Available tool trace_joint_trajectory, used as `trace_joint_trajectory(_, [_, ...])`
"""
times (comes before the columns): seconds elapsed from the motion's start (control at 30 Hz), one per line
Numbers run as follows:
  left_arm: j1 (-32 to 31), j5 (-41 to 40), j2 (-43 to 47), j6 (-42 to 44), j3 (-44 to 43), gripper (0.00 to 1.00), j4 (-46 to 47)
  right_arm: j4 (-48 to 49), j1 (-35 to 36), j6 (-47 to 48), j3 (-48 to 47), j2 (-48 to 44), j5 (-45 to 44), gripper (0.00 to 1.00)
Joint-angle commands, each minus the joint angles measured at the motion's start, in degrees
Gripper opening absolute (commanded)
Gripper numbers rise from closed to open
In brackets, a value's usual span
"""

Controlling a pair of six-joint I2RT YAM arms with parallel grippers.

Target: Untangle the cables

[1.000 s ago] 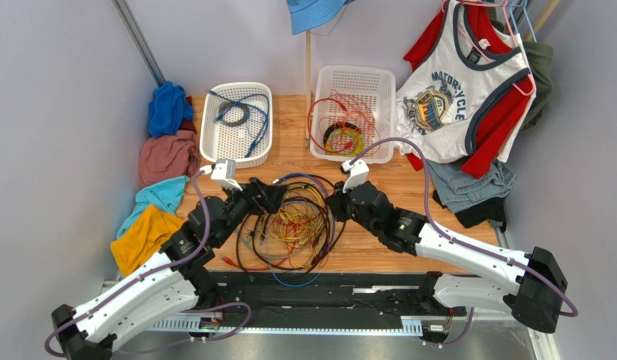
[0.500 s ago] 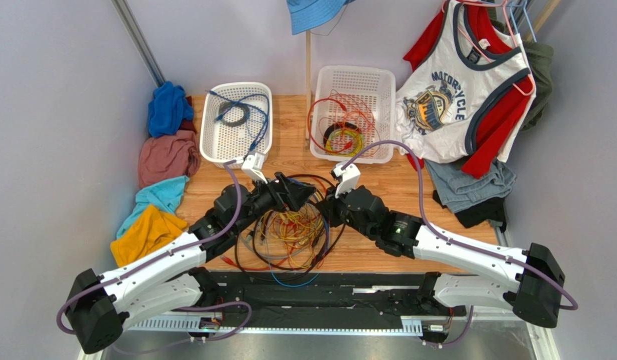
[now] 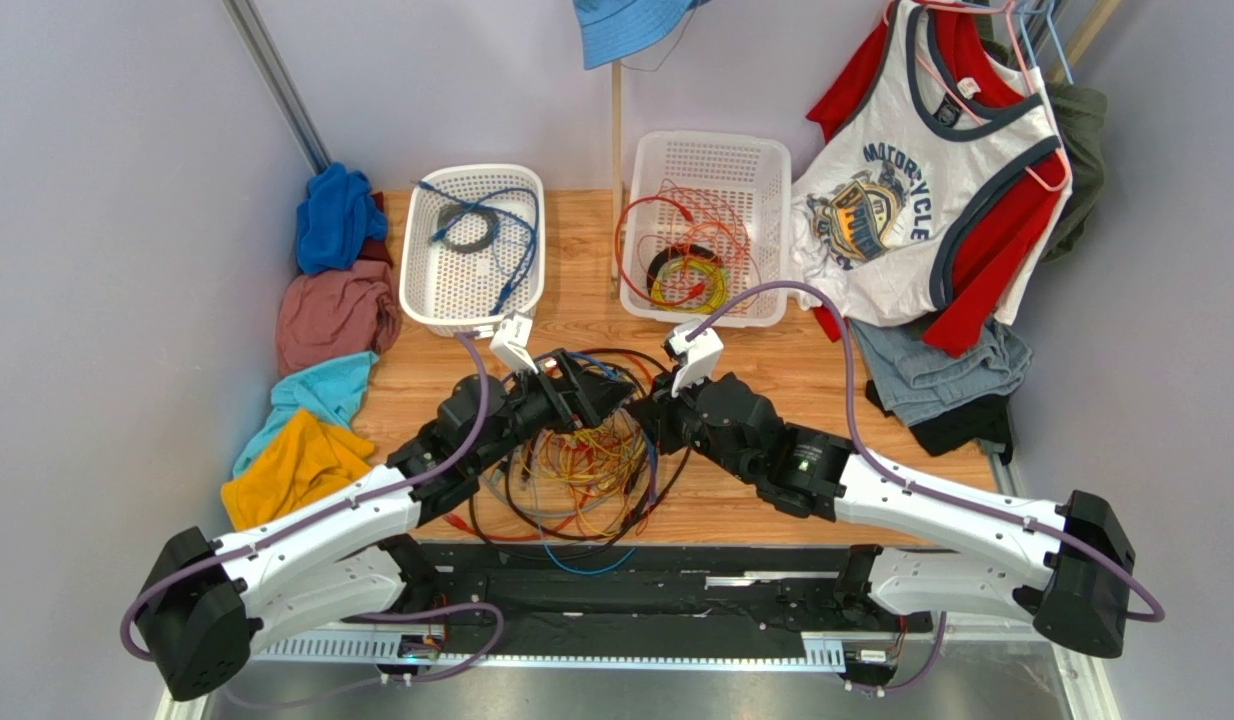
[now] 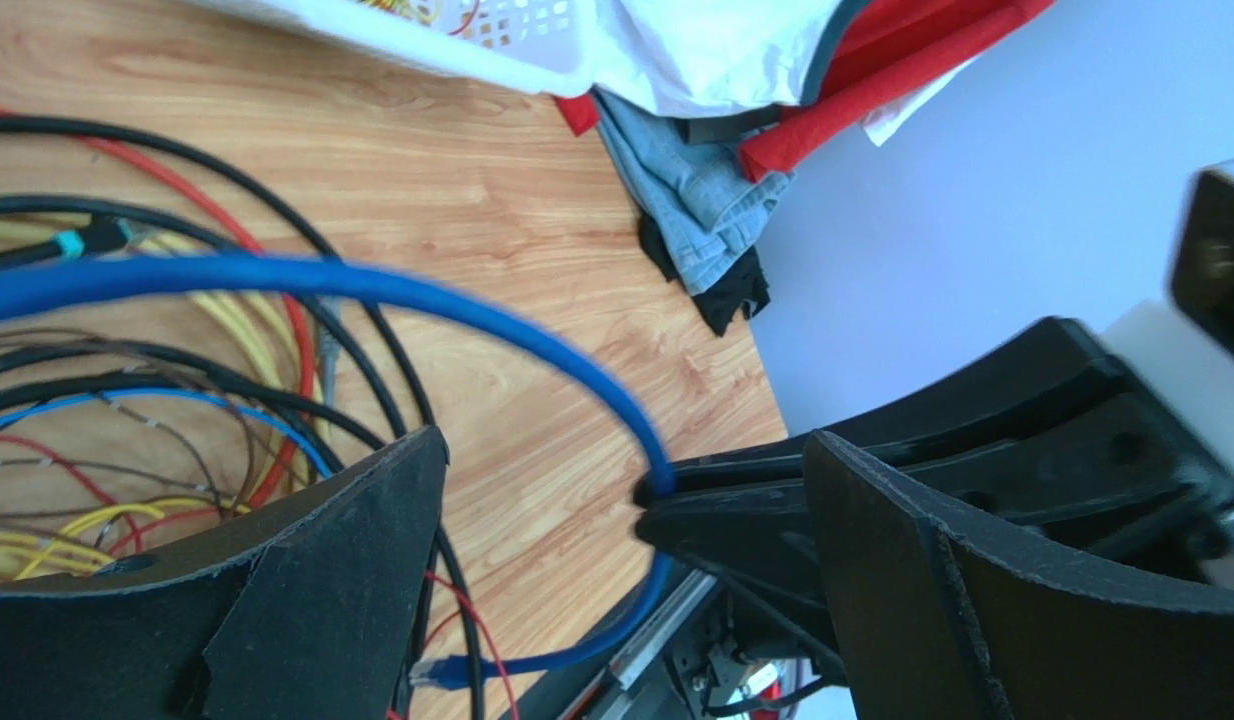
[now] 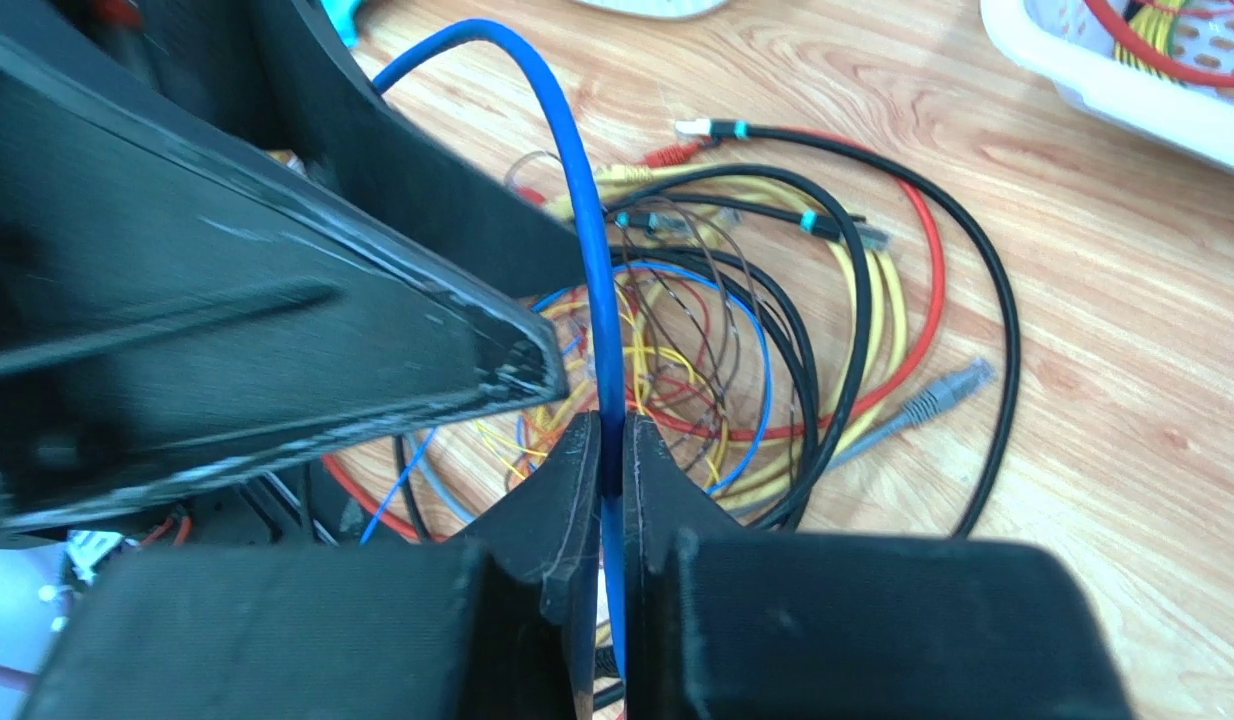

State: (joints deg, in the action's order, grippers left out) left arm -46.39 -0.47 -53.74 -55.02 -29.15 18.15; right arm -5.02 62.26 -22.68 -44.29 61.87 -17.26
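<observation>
Since the cables [image 3: 578,465] are light, limp and snag-prone, I'd take one strand mid-run, never a plug. The heap lies mid-worktop [image 3: 578,285] between the arms. My right pincer [image 5: 611,450] is clamped on the blue cable [image 5: 586,225]. My left pincer [image 4: 623,465] stands apart, with that strand arcing before it. A second ago the left pincer sat further left, and it has since closed in on the right.

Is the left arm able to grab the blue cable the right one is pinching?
Probably yes. The left gripper is open and the blue cable arcs between its jaws, beside the right gripper; nothing blocks it.
</observation>
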Motion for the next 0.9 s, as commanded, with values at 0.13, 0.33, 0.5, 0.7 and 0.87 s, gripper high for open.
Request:
trace_joint_trajectory(0.13, [0.2,-5.9,3.4,1.9,-0.3,0.57,2.6,7.7,2.5,-0.9,-0.6,-3.0,2.6,0.00])
trace_joint_trajectory(0.33, [0.2,-9.5,4.6,7.5,-6.7,0.00,-6.4,5.5,2.9,-0.9,0.6,-5.8,-0.2,0.13])
trace_joint_trajectory(0.5, [0.3,-11.9,6.7,14.0,-14.7,0.00,-12.3,1.9,2.9,-1.8,2.3,-9.7,-5.5,0.47])
trace_joint_trajectory(0.7, [1.3,-18.8,4.8,23.8,-30.9,0.00,-24.5,0.1,2.9,-2.9,6.8,-16.9,-11.6,0.47])
trace_joint_trajectory(0.87, [3.4,-32.3,-6.5,33.3,-45.9,0.00,-36.7,-1.4,2.9,-3.8,9.9,-20.7,-11.7,0.42])
